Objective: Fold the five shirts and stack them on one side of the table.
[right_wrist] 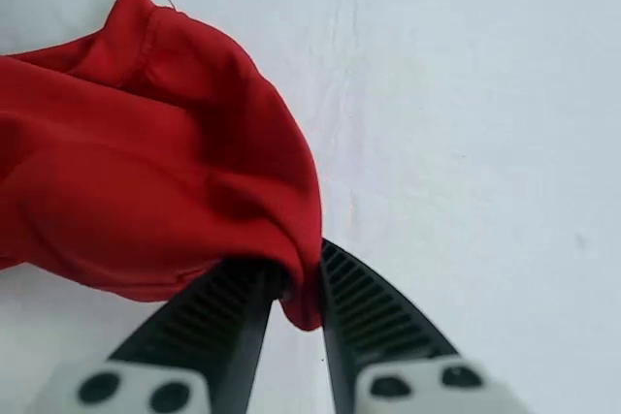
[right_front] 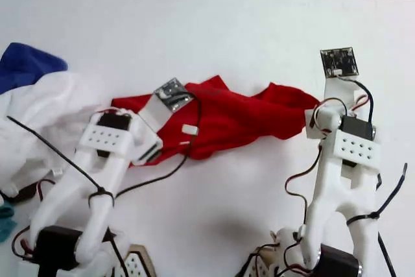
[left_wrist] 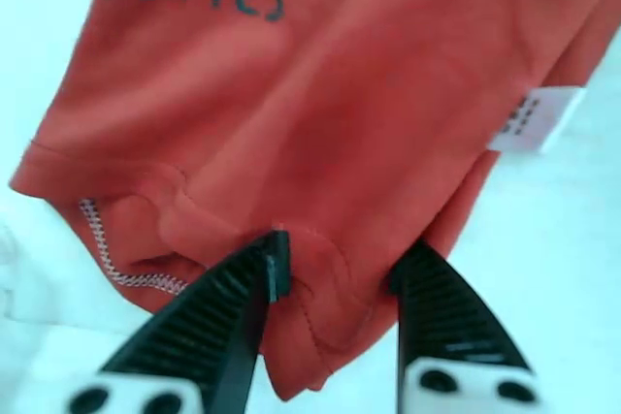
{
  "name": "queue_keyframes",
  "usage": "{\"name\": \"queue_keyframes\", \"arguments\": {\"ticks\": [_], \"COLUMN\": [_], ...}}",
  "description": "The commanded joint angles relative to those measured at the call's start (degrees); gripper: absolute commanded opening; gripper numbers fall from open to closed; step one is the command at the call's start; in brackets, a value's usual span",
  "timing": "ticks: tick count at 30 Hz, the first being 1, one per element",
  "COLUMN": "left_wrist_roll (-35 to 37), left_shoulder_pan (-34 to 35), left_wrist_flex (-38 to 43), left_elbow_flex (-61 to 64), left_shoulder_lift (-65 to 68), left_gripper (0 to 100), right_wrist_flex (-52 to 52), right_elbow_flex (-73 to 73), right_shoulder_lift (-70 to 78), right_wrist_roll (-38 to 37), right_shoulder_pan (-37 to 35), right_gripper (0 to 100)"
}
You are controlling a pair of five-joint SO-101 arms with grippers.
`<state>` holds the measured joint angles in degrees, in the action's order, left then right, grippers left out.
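At the left gripper [left_wrist: 344, 254], the jaws stand wide apart, straddling the hem of the red shirt [left_wrist: 320, 123] without clamping it. At the right gripper [right_wrist: 303, 273], the jaws are nearly closed, pinching a fold at the shirt's opposite end. On the table [right_front: 227, 24], mid-frame in the high view, the shirt's long axis runs left to right, one arm at each end.
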<state>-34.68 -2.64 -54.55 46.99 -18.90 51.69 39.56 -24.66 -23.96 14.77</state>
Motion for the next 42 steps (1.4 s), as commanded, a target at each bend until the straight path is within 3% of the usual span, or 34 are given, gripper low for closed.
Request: {"name": "queue_keyframes", "arguments": {"ticks": [1,5,10,18,23,33,42], "left_wrist_roll": [0.18,0.09,0.00,-0.35,-0.09,2.99,4.22], "left_shoulder_pan": [-0.53,0.88,3.69,3.34,3.69,3.78,8.26], "left_wrist_flex": [0.79,0.62,0.62,-4.92,-17.93,-45.71,-47.82], "left_elbow_flex": [0.31,0.40,-0.04,-3.91,-18.86,-60.44,-76.09], "left_shoulder_lift": [-0.18,-0.18,-0.18,-0.53,-0.70,-0.70,-9.49], "left_gripper": [19,18,2,3,3,3,3], "right_wrist_flex": [0.22,0.22,0.22,0.04,2.15,20.53,27.03], "right_elbow_flex": [-0.35,-0.44,-0.44,-0.62,-6.15,-38.51,-59.69], "right_shoulder_lift": [-0.48,-0.48,-0.48,-0.40,-0.57,0.04,-1.63], "right_wrist_roll": [0.09,0.09,0.09,0.18,3.96,4.13,4.48], "right_shoulder_pan": [-0.04,-0.04,-0.04,-0.40,-1.89,-4.35,0.40], "right_gripper": [1.9,1.9,1.9,1.9,1.9,1.9,1.9]}}
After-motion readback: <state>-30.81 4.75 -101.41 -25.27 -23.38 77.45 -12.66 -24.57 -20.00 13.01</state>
